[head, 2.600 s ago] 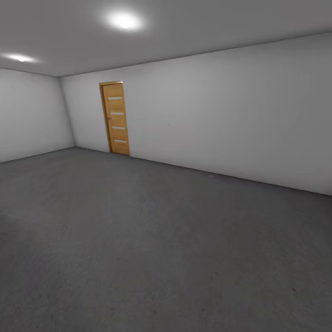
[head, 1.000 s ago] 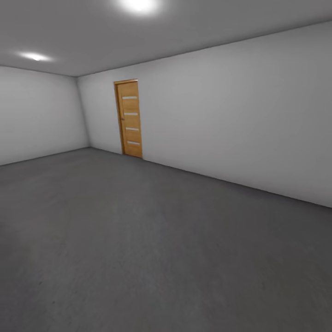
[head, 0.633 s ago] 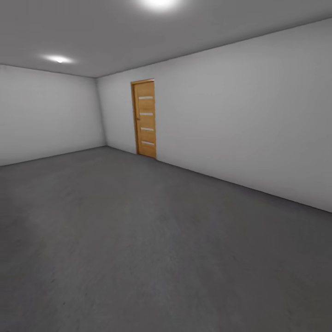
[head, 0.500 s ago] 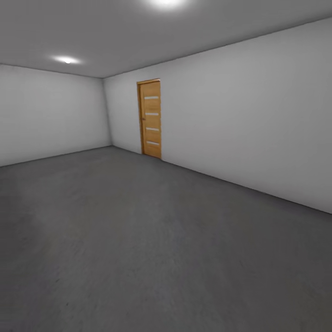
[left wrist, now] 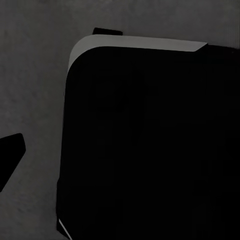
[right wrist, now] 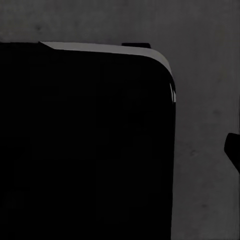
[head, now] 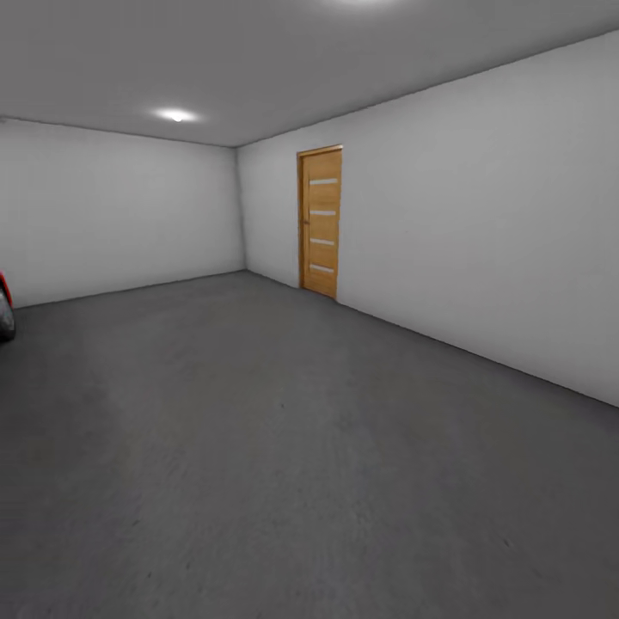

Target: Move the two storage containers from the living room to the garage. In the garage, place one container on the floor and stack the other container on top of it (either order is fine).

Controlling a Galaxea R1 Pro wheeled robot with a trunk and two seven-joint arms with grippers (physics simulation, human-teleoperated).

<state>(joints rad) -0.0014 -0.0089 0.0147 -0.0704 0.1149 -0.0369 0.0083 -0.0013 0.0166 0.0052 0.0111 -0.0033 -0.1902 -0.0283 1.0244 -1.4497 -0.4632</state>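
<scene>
Head view: I'm in the garage. Dark grey floor point(head: 284, 447) runs from 6 o'clock up to the walls. Pale grey wall point(head: 481, 223) along my right, from 3 o'clock back to the far corner near 12. Wooden door point(head: 321, 222) with four small light panes stands shut in that wall, about 12 to 1 o'clock, just right of the corner. Second wall point(head: 120, 211) across the far end, 10 to 11 o'clock. Ceiling light point(head: 175, 115) at 11 o'clock. At 9 o'clock, cut off by the picture's edge, a sliver of something red over a dark rounded part point(head: 4, 311), low near the floor; it looks like part of a car.

Left wrist view: a big black rounded-corner body point(left wrist: 145, 145) with a pale grey rim, floor point(left wrist: 30, 85) behind it. A dark tip point(left wrist: 10, 152) pokes in at the edge. Can't tell whether my left fingers are apart or clenched.

Right wrist view: much the same, black body point(right wrist: 85, 145) with pale rim, floor point(right wrist: 205, 75) beyond, dark tip point(right wrist: 233, 150) at the edge. Right fingers: can't tell either.
</scene>
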